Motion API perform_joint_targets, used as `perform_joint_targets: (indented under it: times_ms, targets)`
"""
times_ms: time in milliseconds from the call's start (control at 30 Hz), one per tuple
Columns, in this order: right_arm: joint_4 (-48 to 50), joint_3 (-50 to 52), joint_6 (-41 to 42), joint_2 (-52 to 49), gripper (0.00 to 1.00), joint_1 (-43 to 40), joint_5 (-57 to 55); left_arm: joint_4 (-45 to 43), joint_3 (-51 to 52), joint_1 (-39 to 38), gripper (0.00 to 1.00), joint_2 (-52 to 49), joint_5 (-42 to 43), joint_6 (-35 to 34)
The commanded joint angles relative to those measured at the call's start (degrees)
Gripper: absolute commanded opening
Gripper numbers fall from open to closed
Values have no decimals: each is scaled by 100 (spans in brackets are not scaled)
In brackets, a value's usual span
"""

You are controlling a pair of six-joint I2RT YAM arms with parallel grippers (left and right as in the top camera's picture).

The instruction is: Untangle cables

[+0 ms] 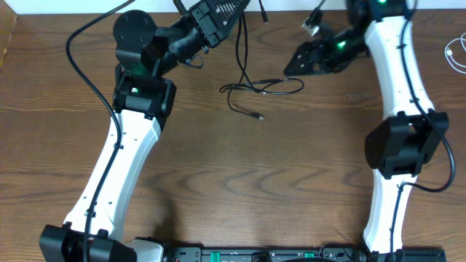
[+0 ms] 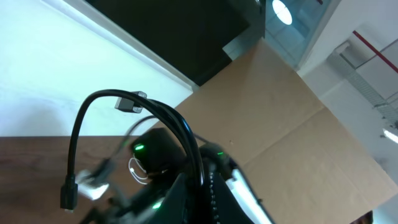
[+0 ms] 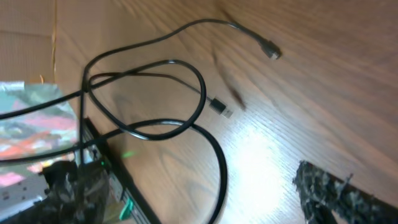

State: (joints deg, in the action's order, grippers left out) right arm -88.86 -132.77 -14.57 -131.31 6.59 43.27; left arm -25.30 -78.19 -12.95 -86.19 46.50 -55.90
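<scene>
Black cables (image 1: 251, 89) lie in a loose tangle on the wooden table at the top centre, with a plug end (image 1: 259, 116) pointing toward me. My left gripper (image 1: 218, 14) is at the far edge, raised and shut on a black cable that hangs down to the tangle. In the left wrist view that cable (image 2: 180, 130) arcs out of the jaws with plugs at both ends. My right gripper (image 1: 300, 60) is open, raised well above the table by the loop's right side. In the right wrist view the cable loop (image 3: 186, 124) runs between its spread fingers (image 3: 199, 202).
A white cable (image 1: 455, 54) lies at the table's right edge. Another black plug (image 1: 314, 22) sits near the right arm at the far edge. A cardboard wall (image 2: 298, 124) stands behind the table.
</scene>
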Motion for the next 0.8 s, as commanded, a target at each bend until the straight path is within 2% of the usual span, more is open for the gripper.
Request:
perform_joint_targets:
  times_ms: [0,200,333,567,733,767]
  targets:
    - [402,555,693,-31,89,225,81,-50,-81,20,8,15,197,-39]
    - [1556,1434,1499,-31,88,529,85,-7,-81,20,7,15,258,-31]
    - [1860,1727,1825,-31,83,654,-146,-13,-81,42,8,15,240,-33]
    - [1661,2120,3274,-31,73,485,-3523,-240,-83,551,7,59,192,-39]
    - [1268,2118,3587,-28,55,-15,-5062,-173,-81,1215,7,107,195,-33]
    - [1209,2118,3600,-28,46,-120,-5200,-107,-81,1327,8,107,195,-31]
